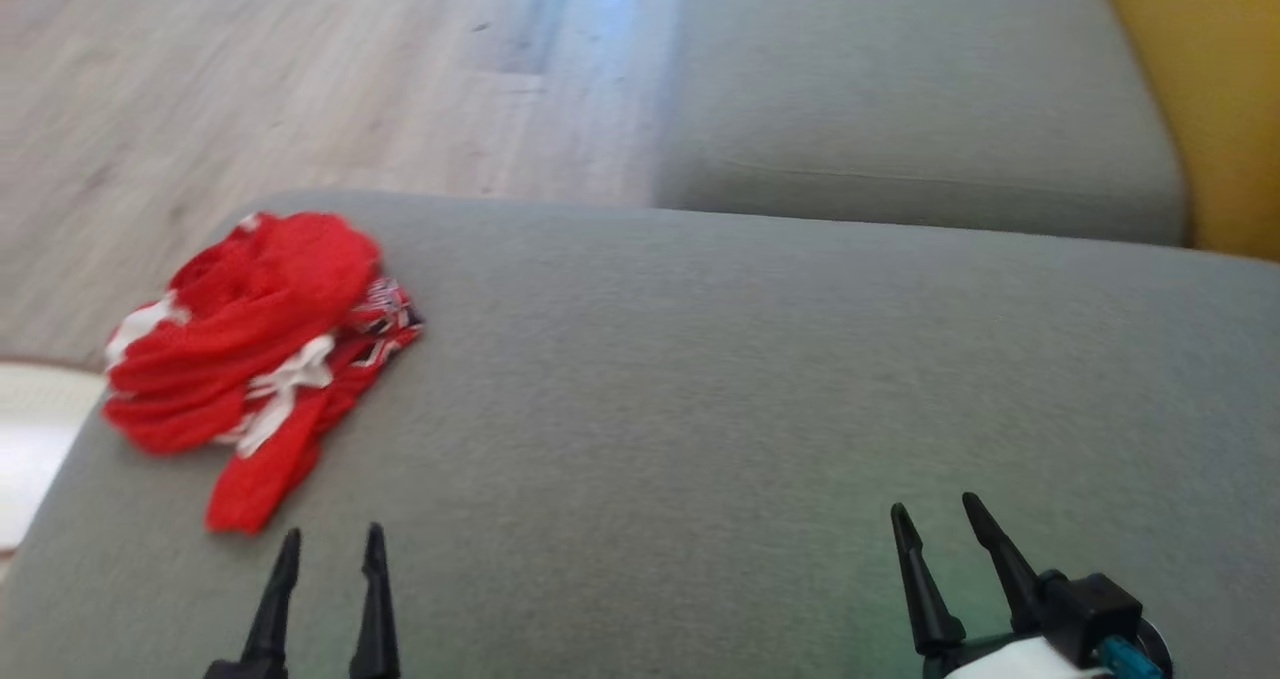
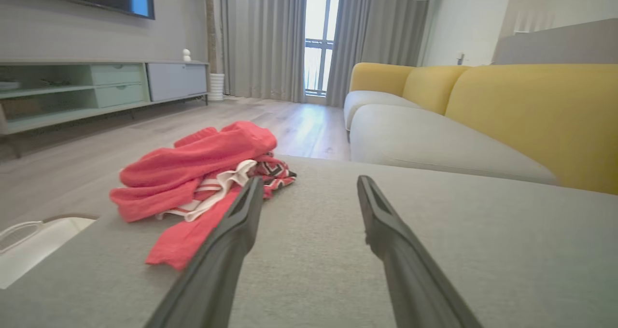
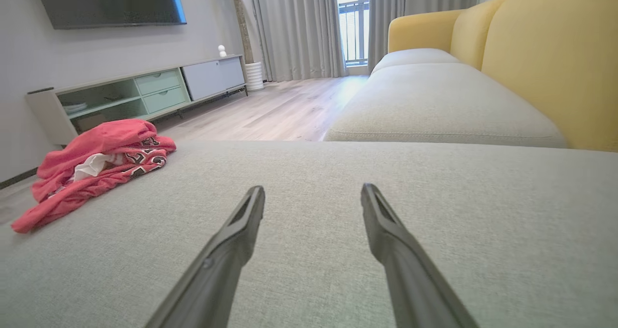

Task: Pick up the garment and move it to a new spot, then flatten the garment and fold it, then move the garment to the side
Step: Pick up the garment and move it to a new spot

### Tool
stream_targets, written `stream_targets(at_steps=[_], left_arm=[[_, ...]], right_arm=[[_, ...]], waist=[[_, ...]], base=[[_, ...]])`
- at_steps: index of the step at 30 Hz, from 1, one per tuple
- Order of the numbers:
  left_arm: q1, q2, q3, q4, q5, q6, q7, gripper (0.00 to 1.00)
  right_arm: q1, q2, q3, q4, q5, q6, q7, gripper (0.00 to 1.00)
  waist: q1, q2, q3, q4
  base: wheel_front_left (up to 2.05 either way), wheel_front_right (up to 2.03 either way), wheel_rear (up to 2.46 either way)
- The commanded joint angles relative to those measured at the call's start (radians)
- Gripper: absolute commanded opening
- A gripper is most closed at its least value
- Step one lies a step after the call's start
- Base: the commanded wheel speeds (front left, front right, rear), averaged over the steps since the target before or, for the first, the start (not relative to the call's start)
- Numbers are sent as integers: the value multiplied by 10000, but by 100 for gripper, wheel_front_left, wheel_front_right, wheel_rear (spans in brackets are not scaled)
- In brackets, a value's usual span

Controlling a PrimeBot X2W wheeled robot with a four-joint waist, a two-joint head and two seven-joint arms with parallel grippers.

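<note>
Garment (image 1: 255,344) lies bunched at the far-left corner of the grey cushion (image 1: 750,379), not yet lifted. Left gripper (image 1: 333,532), fingers spread and empty, sits near it at the near edge, presumably staged for pickup. Right gripper (image 1: 935,504), likewise spread, hovers well apart.

Pale wood floor (image 3: 280,110), grey fabric seat (image 3: 434,231) in front, sofa (image 3: 555,52) with yellow backs beyond, long grey curtains (image 3: 299,28) framing a bright window (image 3: 355,23), wall-mounted television (image 3: 106,2), low cabinet (image 3: 145,91) with green drawers, white plant pot (image 3: 254,75).
</note>
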Motion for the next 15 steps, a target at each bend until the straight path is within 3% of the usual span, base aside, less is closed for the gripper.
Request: stream_targets(at_steps=[1, 8, 15], left_arm=[[-231, -8, 375, -371, 82, 37, -97, 100], [-243, -9, 770, -594, 247, -2, -97, 100], [-684, 35, 987, -1171, 470, -251, -97, 100]], right_arm=[[-327, -40, 243, -352, 49, -7, -111, 100], [-336, -40, 171, -358, -11, -7, -111, 100], [-407, -40, 27, -436, -280, -7, -111, 100]], waist=[[0, 0, 97, 552], [0, 0, 303, 1588], [0, 0, 774, 2180]], base=[[0, 0, 0], [0, 0, 0], [0, 0, 0]])
